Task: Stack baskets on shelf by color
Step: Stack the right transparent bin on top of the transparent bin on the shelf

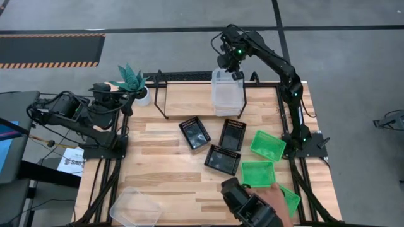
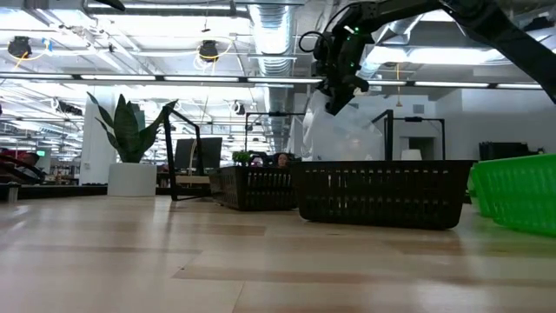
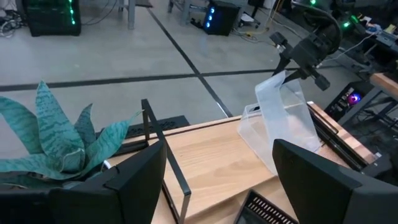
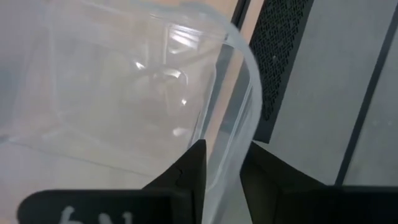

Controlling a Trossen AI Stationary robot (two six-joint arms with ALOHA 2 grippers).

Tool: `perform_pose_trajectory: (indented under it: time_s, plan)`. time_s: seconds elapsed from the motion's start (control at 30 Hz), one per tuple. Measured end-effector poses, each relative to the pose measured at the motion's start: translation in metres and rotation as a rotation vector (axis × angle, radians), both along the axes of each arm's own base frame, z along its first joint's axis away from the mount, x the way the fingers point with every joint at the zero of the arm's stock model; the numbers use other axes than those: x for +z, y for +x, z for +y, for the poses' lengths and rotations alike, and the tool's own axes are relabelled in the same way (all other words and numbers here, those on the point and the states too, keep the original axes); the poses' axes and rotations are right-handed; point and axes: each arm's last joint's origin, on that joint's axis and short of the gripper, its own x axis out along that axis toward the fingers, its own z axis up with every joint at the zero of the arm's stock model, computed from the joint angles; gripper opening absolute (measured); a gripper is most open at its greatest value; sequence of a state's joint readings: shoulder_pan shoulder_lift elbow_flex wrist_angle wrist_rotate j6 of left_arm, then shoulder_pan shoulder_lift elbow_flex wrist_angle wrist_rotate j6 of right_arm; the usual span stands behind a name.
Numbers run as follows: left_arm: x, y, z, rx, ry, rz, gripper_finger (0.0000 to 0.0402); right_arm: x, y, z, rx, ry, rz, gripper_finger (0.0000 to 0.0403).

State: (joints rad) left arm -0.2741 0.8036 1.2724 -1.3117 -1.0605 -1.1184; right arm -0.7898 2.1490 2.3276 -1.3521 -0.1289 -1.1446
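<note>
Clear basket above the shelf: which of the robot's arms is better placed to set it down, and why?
Right. The right gripper already straddles the clear basket's rim above the shelf; the left gripper waits by the plant.

High view: overhead, facing straight down on the whole desk (image 1: 170, 183) and both arms.
Low view: at desk-top level, facing across into the room, close behind a black basket (image 2: 380, 193).
Left wrist view: looks forward past its own fingers (image 3: 134, 186) toward the shelf (image 3: 205, 162).
Right wrist view: pressed close above the clear basket (image 4: 124, 93) at the right hand (image 4: 221, 171).
Shared: all four views show that clear basket.
</note>
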Motion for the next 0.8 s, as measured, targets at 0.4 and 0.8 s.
perform_pose_trajectory:
  time_s: [0.4,0.8]
  plan:
    - [0.000,0.000,0.000,-0.003,0.005,0.007,0.0283,0.001,0.011,0.008,0.080,-0.104,0.061,0.0074]
    - [0.000,0.000,0.000,-0.003,0.004,0.006,0.0283,0.002,0.015,0.009,0.081,-0.137,0.046,0.0014]
